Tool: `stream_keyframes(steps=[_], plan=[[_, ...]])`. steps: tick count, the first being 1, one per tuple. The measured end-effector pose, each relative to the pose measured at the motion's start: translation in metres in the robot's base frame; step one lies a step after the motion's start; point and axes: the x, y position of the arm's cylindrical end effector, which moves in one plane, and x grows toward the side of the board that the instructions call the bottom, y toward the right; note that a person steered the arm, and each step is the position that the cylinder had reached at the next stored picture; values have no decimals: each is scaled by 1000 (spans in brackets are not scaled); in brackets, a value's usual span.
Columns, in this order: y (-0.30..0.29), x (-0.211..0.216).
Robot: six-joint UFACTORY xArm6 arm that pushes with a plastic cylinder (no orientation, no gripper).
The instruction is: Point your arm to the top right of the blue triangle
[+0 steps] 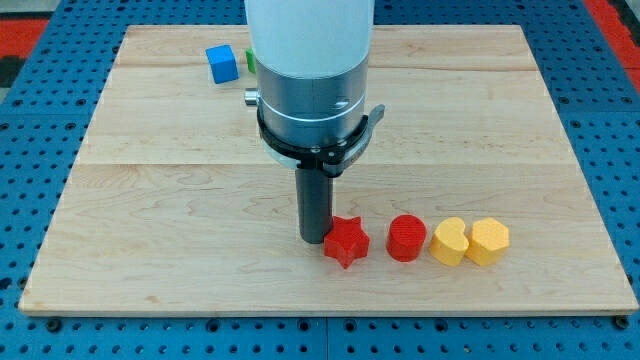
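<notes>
A blue block [222,63] lies near the view's top left of the wooden board [150,200]; from here it looks boxy. My tip [313,238] rests on the board low in the middle, far below and to the right of the blue block. The tip stands right against the left side of a red star [346,241]. The arm's wide white and silver body [310,70] hides the board behind it.
A green block [250,60] peeks out just right of the blue block, mostly hidden by the arm. To the right of the red star, in a row, lie a red cylinder [406,238], a yellow heart [450,241] and a yellow hexagon [488,241].
</notes>
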Motion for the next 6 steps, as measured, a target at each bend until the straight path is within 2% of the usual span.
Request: stream_keyframes(steps=[1, 2, 3, 5, 6], plan=[[-51, -61], [8, -82], [65, -149], [72, -283], [68, -292]])
